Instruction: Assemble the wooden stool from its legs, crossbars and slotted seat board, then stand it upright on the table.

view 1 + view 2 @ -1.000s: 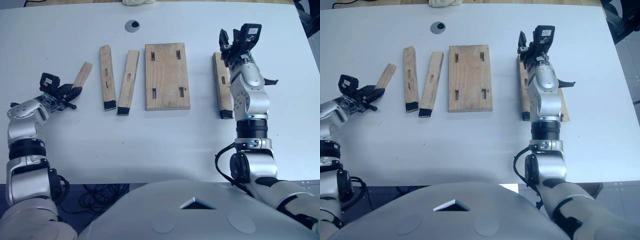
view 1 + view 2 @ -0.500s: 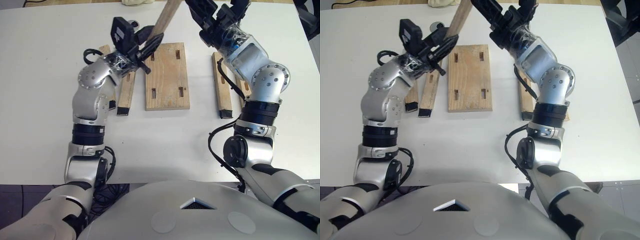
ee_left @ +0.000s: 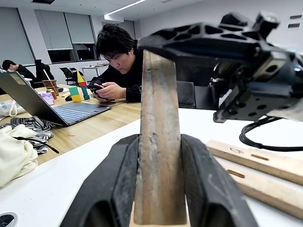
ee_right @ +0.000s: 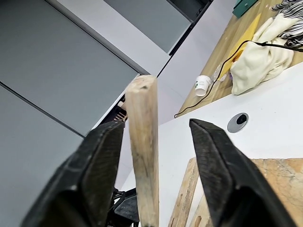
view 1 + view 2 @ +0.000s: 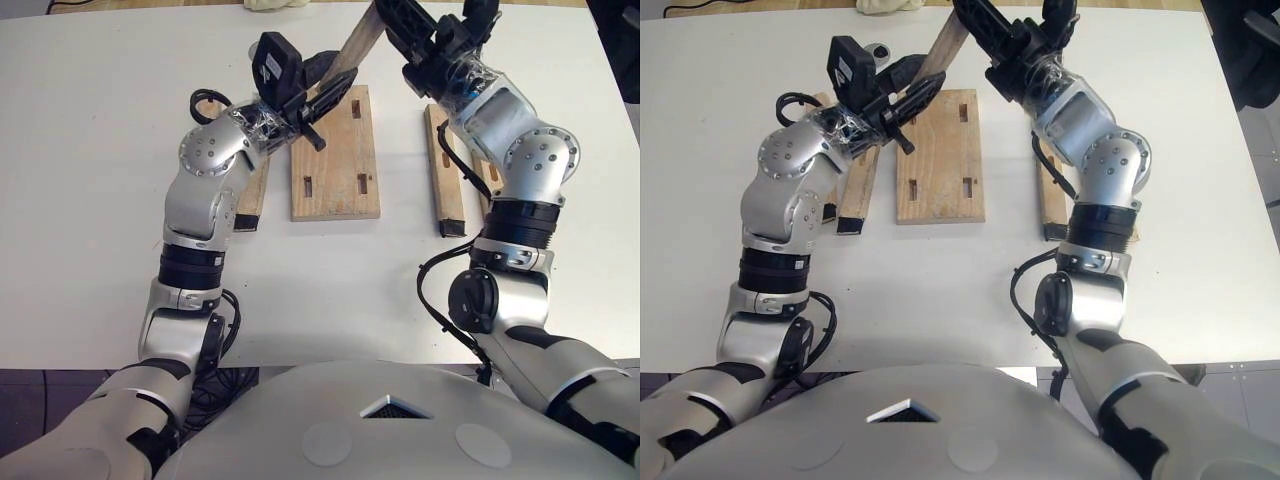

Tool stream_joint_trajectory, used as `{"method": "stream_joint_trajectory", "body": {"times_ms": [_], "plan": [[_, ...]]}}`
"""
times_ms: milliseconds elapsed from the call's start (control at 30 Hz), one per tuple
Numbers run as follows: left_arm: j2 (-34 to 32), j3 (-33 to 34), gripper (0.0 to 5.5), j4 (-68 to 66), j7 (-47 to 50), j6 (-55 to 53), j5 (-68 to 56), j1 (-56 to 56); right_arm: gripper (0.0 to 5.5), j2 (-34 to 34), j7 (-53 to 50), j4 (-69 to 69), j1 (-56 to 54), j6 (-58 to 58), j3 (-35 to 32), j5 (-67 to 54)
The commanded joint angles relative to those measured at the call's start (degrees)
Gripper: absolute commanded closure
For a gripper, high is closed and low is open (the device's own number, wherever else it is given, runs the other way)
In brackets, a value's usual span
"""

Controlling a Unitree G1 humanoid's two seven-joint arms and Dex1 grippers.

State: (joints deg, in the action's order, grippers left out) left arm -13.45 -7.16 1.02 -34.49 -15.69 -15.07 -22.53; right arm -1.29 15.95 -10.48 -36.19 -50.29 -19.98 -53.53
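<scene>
My left gripper (image 5: 322,78) is shut on a short wooden crossbar (image 5: 358,42), held tilted in the air over the far end of the slotted seat board (image 5: 335,170). In the left wrist view its fingers (image 3: 116,184) clamp the crossbar (image 3: 158,156) on both sides. My right gripper (image 5: 402,18) is open around the bar's upper end. In the right wrist view the crossbar (image 4: 144,151) stands between the fingers (image 4: 222,175), with a gap on one side. Two legs (image 5: 862,180) lie left of the board, partly under my left arm. Two more legs (image 5: 443,170) lie to its right.
The pieces lie on a white table (image 5: 100,250). A grey round grommet (image 4: 237,122) sits in it near the far edge. A cream cloth (image 4: 265,52) lies beyond that edge. The near half of the table is free.
My left gripper picked the crossbar up from the table's left side and carried it right, above the board. My right gripper rose from the right-hand legs to the bar's upper end.
</scene>
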Motion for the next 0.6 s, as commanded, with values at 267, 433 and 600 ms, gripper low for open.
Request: {"method": "stream_joint_trajectory", "body": {"times_ms": [267, 433, 600], "plan": [[-1.1, 0.0, 4.28, -3.2, -0.4, 3.9, 2.7, 0.4, 4.82, -2.8, -0.2, -2.4, -2.3, 0.3, 0.6, 1.2], [-0.5, 0.1, 3.5, -4.3, -0.7, 3.4, 2.7, 0.3, 5.12, -2.5, -1.4, -2.2, -2.1, 3.1, 1.4, 4.0], [1.0, -0.4, 2.7, -5.8, 2.3, 5.1, 5.1, 0.0, 5.12, -10.7, -7.0, -9.1, -2.0, 24.4, 1.9, 23.3]]}}
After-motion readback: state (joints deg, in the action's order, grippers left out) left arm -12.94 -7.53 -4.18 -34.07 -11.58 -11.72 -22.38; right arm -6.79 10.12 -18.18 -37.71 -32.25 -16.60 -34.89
